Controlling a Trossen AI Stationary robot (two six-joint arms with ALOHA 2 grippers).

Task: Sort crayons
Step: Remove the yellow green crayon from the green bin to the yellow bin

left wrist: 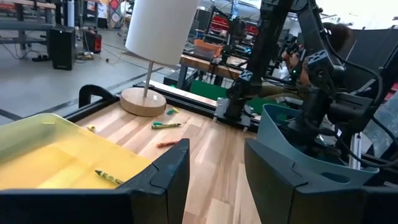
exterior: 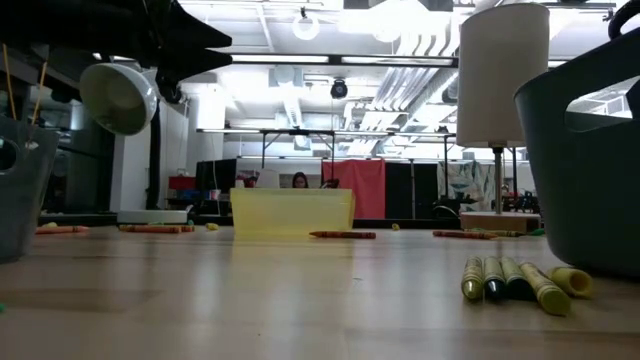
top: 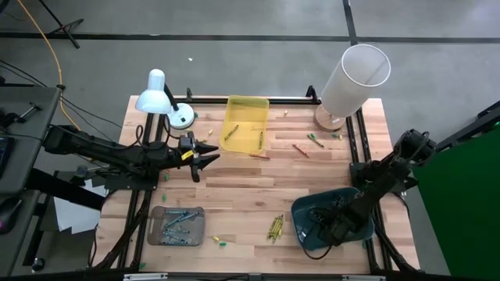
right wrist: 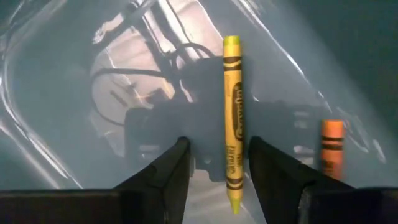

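Observation:
My right gripper [right wrist: 219,144] points down inside the teal tray [top: 308,211], open. A yellow crayon [right wrist: 233,118] lies on the tray floor, running lengthwise through the gap between the fingers, closer to one of them. An orange crayon [right wrist: 331,149] lies beside it. My left gripper [top: 205,152] hangs level above the table's left part, open and empty, facing the yellow tray [top: 246,117], which holds two olive crayons [top: 232,131]. A bunch of yellow-olive crayons [top: 275,228] lies near the front edge. Red and green crayons [top: 301,148] lie mid-table.
A grey tray [top: 176,225] with several blue crayons sits front left. A blue desk lamp [top: 156,94] stands at the back left and a white shaded lamp [top: 355,74] at the back right. Bare wood lies between the trays.

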